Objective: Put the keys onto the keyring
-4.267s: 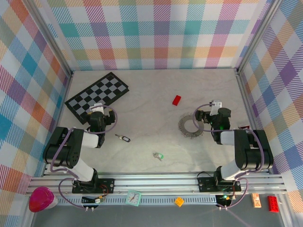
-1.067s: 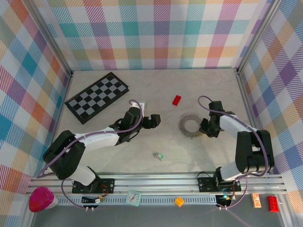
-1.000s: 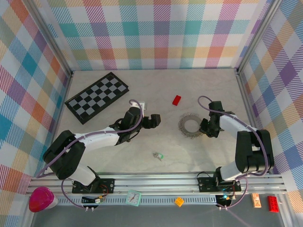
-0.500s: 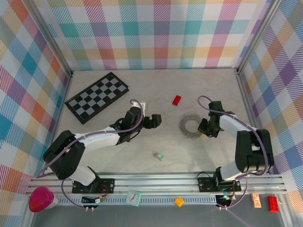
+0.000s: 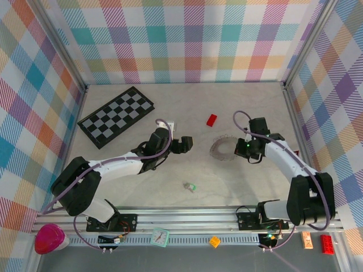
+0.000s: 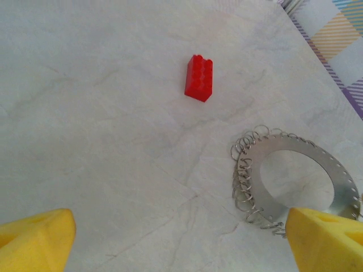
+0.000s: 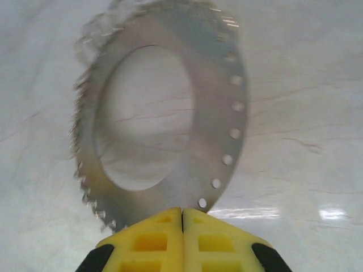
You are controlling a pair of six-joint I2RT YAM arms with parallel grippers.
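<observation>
1. The right fingers are seen pressed fully together on the near rim of the keyring, a flat silvery ring with a row of small holes and fine wire loops along its edge
2. From above, the keyring is found right of centre on the tabletop, just left of the right fingers; it looks tilted, and whether its far edge touches the tabletop cannot be told
3. The left fingers are spread wide apart, with nothing held between them and bare tabletop seen below
4. In the left wrist view the keyring is seen just beside the right-hand finger, and the red block lies apart from it, farther out
5. The green key is found lying on the tabletop nearer the arm bases, between the two arms, well apart from the keyring and from both sets of fingers
6. The chequerboard lies flat at the far left of the tabletop, away from everything else
</observation>
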